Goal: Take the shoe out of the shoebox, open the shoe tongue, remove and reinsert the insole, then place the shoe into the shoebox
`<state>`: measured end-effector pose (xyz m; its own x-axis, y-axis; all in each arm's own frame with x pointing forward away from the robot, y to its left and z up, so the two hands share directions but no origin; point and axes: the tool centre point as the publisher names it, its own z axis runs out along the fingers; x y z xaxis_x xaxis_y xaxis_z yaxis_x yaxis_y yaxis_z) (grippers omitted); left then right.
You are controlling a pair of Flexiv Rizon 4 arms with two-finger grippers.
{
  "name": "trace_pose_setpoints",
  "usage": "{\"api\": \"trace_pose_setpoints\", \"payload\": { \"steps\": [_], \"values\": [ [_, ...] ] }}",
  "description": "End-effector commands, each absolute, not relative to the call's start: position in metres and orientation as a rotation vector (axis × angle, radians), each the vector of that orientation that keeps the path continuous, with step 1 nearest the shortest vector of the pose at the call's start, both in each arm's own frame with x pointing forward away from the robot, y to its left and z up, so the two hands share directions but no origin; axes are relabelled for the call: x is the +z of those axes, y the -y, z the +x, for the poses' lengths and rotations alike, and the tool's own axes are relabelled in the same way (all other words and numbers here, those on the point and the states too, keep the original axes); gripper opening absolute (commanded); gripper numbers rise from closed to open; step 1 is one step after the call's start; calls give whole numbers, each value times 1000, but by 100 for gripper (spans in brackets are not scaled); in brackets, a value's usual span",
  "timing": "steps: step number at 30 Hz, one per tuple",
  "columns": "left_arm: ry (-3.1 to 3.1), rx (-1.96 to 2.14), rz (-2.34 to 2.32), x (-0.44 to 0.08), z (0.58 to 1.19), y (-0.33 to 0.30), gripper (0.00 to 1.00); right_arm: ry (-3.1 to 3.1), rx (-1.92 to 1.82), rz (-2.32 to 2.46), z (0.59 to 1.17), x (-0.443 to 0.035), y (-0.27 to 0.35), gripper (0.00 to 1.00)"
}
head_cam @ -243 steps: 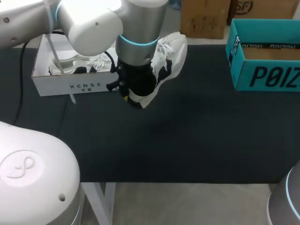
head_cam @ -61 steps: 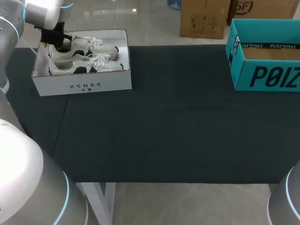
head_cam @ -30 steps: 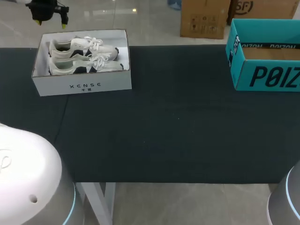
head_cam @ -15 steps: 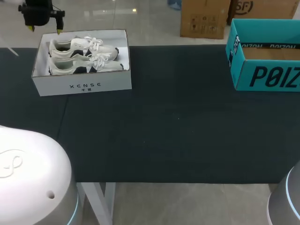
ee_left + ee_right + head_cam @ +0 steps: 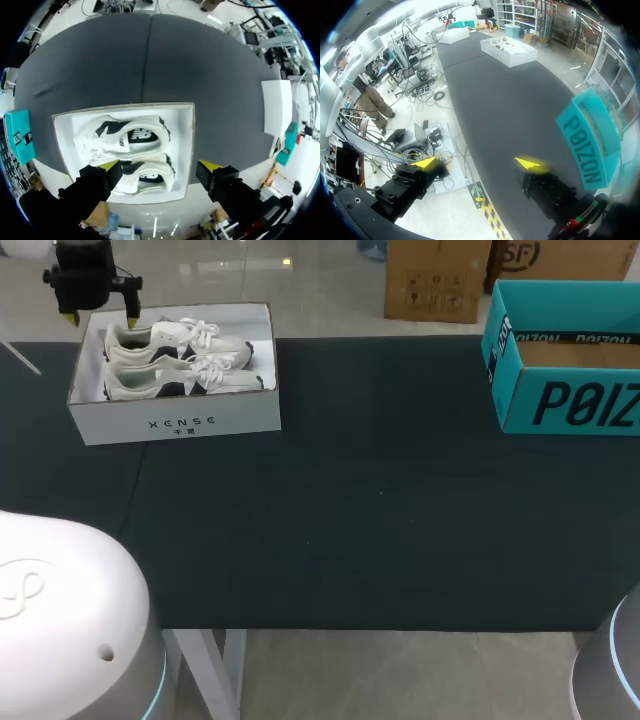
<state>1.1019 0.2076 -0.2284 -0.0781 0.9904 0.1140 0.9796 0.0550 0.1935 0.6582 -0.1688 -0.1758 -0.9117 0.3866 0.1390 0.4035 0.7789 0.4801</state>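
A white shoebox (image 5: 180, 423) stands open at the back left of the dark table, with two white shoes side by side in it: one at the back (image 5: 185, 337), one at the front (image 5: 175, 380). My left gripper (image 5: 101, 318) hangs open above the box's back left corner, holding nothing. In the left wrist view the left gripper (image 5: 159, 166) looks straight down on the shoebox (image 5: 188, 150) and both shoes (image 5: 125, 137). The right gripper (image 5: 476, 163) is open and empty, off the table's edge, with the white shoebox (image 5: 512, 50) far ahead of it.
A teal box (image 5: 560, 390) stands open at the back right; the right wrist view shows this teal box (image 5: 590, 145) beside the right gripper. The dark mat (image 5: 380, 500) covers the table. My left arm's base (image 5: 60, 630) fills the near left corner.
My left gripper has moved from over the table just right of the shoebox, where it held a shoe, to just above the shoebox's back left corner, now open. That shoe is now in the shoebox; the other shoe and both boxes have not moved.
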Motion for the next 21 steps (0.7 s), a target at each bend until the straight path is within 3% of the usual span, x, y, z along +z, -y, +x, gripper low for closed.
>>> {"api": "trace_pose_setpoints", "payload": {
  "steps": [1, 21],
  "values": [
    [-2248, 352, 2061, -234, 1090, -212, 100, 2933, -799, -653, 658, -177, 169, 100],
    [-2288, 141, 2076, -283, 1078, -238, 100, 2933, -799, -653, 658, -177, 169, 100]
  ]
}}
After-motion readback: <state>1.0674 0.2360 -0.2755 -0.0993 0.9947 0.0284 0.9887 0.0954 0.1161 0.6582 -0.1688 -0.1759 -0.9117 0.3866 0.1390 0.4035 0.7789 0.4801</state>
